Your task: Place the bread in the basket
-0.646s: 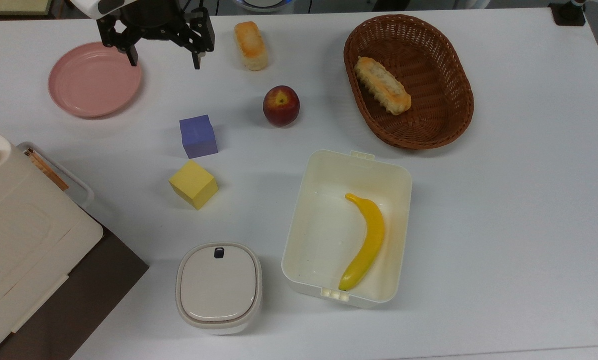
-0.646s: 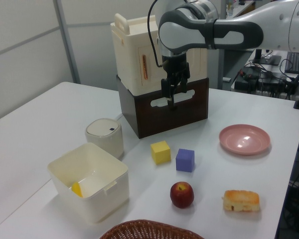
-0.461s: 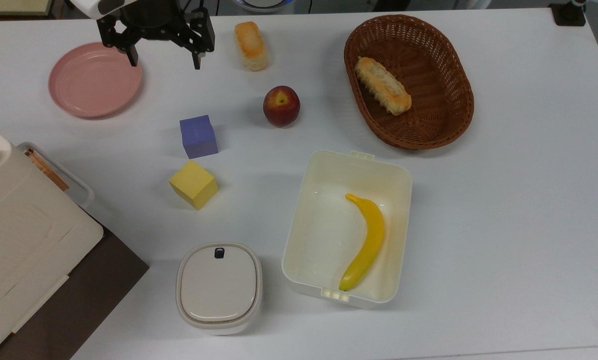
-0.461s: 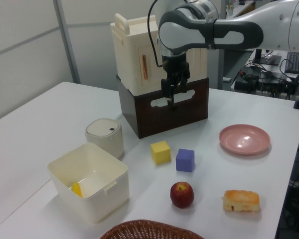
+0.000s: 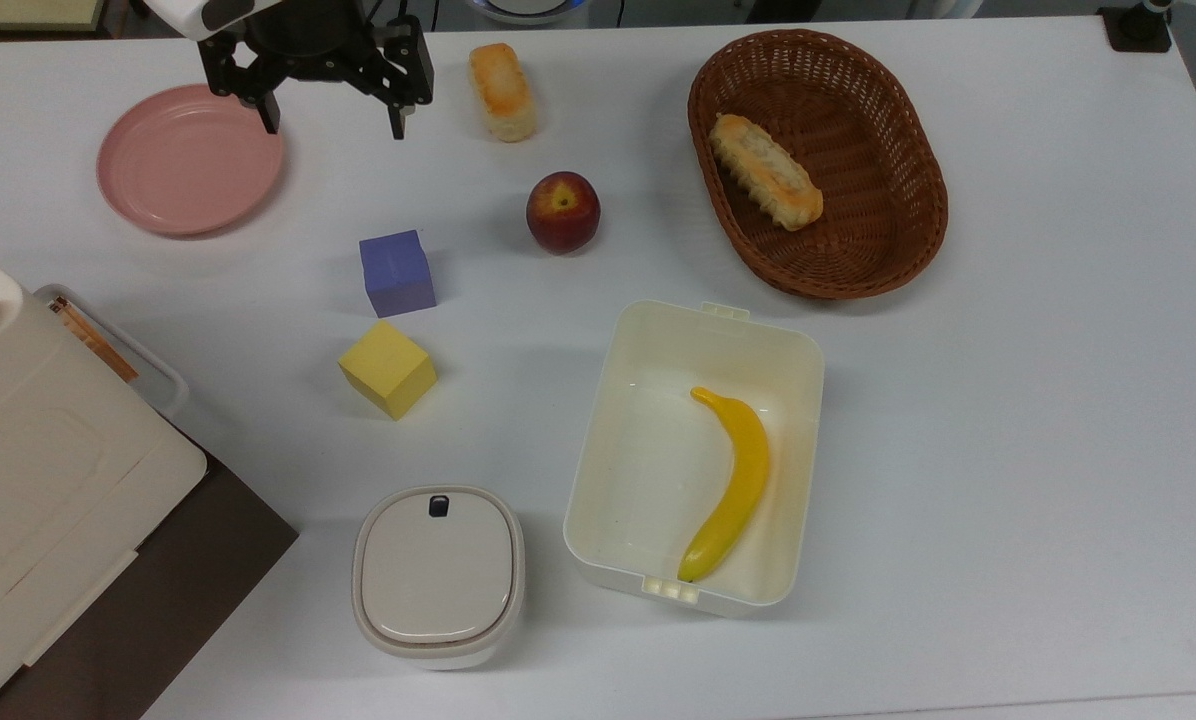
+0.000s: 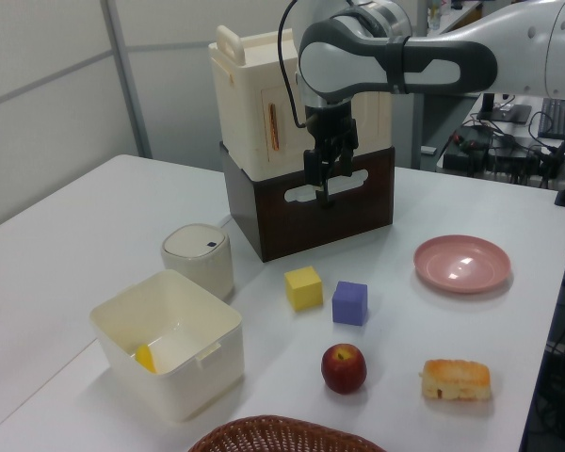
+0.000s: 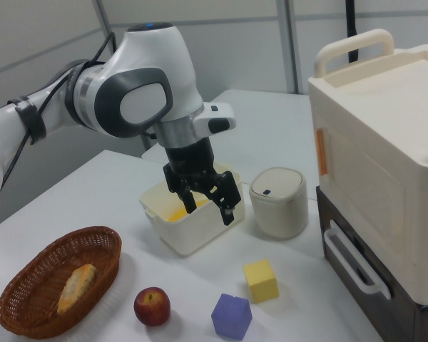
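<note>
claw (image 5: 333, 125) open, empty, above table (image 5: 1008, 400) | bread (image 5: 503, 91) on table at claw's 3 o'clock in top view | basket (image 5: 898, 240) holds ridged roll (image 5: 766, 171)

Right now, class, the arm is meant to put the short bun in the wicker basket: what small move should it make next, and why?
Probably shift the gripper toward the top view's right until it hangs over the bun. Its fingers are open and hold nothing, it hovers between the pink plate and the bun, and the bun lies on the table outside the basket.
</note>
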`<state>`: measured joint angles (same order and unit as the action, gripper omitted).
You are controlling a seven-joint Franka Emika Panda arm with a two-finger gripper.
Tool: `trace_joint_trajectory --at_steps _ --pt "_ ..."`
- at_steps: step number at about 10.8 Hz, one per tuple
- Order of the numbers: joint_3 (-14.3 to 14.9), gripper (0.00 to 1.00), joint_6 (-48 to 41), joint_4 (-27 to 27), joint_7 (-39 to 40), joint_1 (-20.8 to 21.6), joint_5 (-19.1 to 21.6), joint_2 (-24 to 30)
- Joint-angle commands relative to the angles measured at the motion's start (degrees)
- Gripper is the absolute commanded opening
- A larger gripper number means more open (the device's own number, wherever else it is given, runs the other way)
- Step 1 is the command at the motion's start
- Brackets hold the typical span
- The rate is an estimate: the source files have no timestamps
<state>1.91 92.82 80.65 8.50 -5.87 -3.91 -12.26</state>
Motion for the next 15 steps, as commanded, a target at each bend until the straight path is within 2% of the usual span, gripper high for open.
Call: trace_joint_trajectory --at_steps 1,7,10,15 --pt "0.0 1.00 -1.0 2.1 0.3 0.6 -0.2 1.4" --pt "-0.1 1.00 -3.2 2.8 0.1 3.0 -0.1 0.5" --pt "-0.1 1.00 -3.3 7.1 0.4 5.7 -0.3 0.4" --pt "-0.1 1.00 -6.9 7.3 0.5 8.2 -1.0 -2.7"
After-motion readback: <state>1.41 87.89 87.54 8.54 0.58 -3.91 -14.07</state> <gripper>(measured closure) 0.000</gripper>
